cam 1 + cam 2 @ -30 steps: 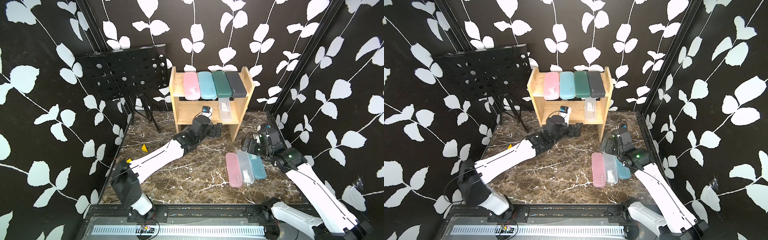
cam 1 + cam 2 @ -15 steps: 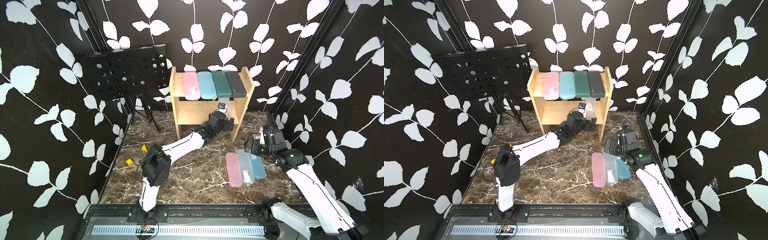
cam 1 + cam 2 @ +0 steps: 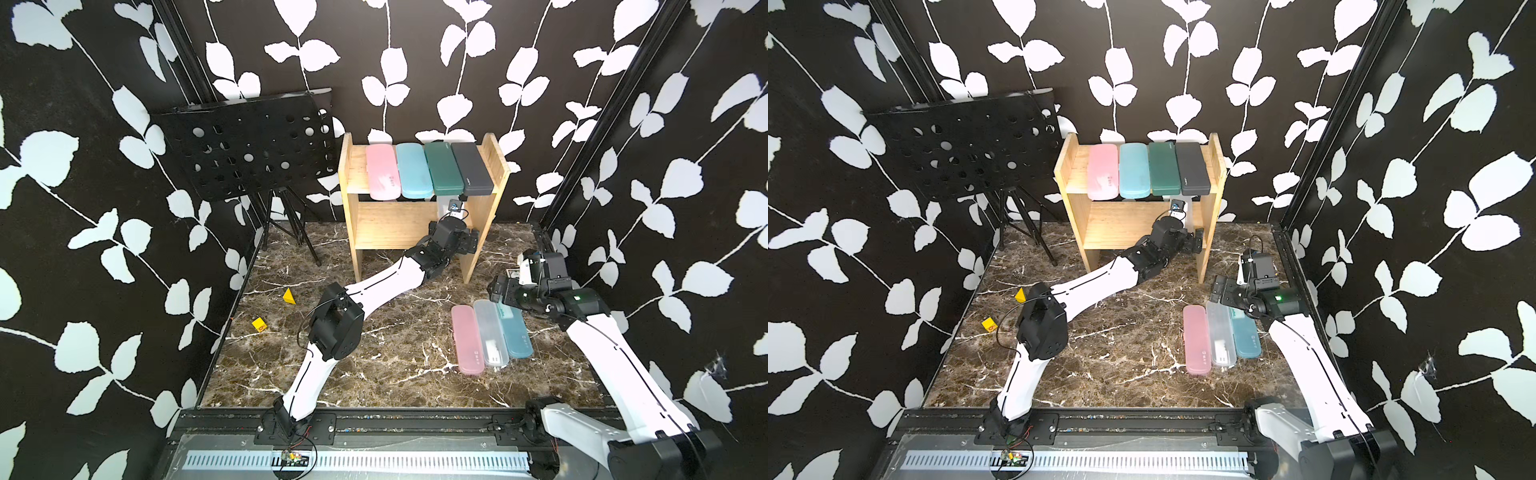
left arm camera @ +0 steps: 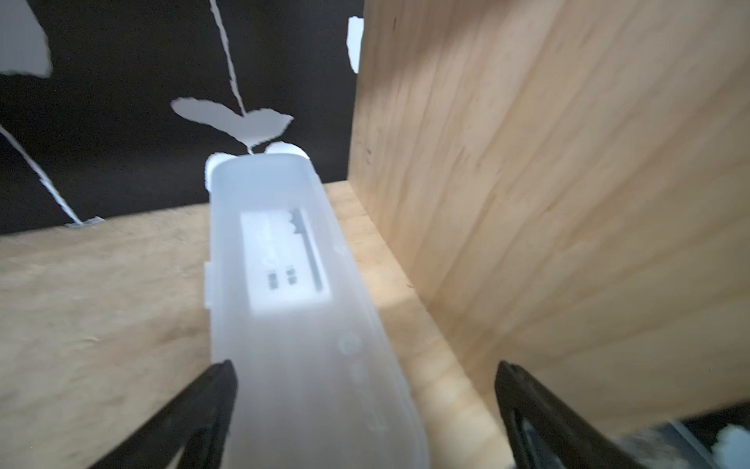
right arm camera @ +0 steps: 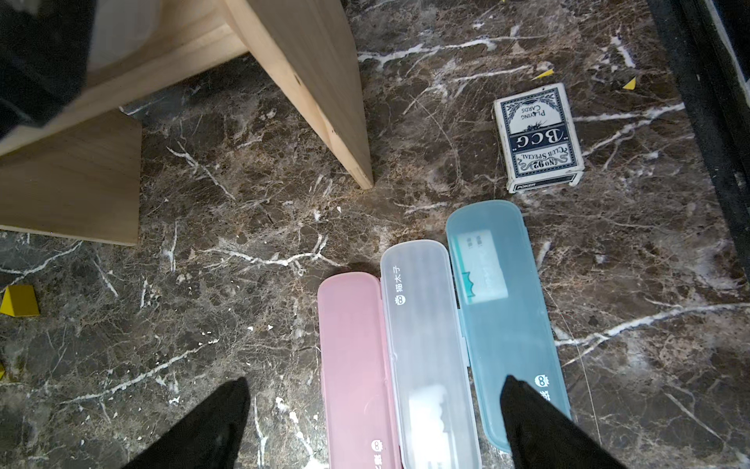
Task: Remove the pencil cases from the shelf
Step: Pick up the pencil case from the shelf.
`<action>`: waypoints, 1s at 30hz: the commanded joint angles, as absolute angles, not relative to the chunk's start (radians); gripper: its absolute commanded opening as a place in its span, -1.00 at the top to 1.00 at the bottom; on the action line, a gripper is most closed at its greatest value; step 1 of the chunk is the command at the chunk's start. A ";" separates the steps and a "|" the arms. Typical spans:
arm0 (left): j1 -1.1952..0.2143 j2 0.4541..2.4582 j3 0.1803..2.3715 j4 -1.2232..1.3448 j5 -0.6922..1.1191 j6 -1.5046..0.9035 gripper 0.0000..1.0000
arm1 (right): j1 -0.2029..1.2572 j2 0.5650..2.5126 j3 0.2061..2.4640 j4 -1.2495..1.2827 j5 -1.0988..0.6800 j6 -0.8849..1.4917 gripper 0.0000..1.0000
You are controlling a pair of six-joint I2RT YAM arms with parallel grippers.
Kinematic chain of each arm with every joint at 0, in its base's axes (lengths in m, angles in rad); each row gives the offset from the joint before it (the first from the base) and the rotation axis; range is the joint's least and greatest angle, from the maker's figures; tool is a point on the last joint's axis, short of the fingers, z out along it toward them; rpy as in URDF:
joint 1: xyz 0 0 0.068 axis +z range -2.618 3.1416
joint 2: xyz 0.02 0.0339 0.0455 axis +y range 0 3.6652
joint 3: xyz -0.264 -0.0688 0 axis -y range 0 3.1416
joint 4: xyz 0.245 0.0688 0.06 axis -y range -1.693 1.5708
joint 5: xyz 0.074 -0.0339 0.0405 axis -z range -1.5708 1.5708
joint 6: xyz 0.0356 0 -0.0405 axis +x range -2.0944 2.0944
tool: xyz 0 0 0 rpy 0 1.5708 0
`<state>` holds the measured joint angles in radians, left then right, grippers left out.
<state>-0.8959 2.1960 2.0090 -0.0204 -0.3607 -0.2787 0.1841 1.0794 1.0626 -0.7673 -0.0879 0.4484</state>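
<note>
The wooden shelf (image 3: 487, 174) stands at the back wall. Side by side on its top board lie a pink pencil case (image 3: 382, 171), a light blue one (image 3: 413, 169), a dark green one (image 3: 444, 168) and a dark grey one (image 3: 471, 168). A frosted clear case (image 4: 292, 284) lies on the lower board against the right side panel. My left gripper (image 4: 364, 365) is open, its jaws straddling that case's near end without closing on it. My right gripper (image 5: 375, 381) hangs open above three cases on the floor: pink (image 5: 353, 345), clear (image 5: 426, 325) and blue (image 5: 499, 292).
A black perforated music stand (image 3: 249, 153) stands left of the shelf. A playing-card box (image 5: 535, 136) lies on the marble floor near the right wall, behind the floor cases. Two small yellow blocks (image 3: 289, 297) (image 3: 258, 324) lie at the left.
My left arm has swung right along the lower board, from its middle to the clear case at the right end. The right gripper has drifted slightly and stays open.
</note>
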 commanded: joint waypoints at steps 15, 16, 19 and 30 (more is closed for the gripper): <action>-0.898 2.199 2.056 -0.240 -0.471 -0.260 -0.78 | 0.149 1.079 0.999 -0.741 -0.167 0.426 -0.99; -0.898 2.195 2.054 -0.250 -0.471 -0.266 -0.75 | 0.150 1.077 0.999 -0.740 -0.169 0.428 -0.99; -0.899 2.180 2.034 -0.253 -0.476 -0.273 -0.62 | 0.150 1.074 0.999 -0.741 -0.164 0.430 -0.99; -0.897 2.108 1.923 -0.178 -0.454 -0.250 -0.28 | 0.149 1.046 0.980 -0.752 -0.165 0.439 -0.99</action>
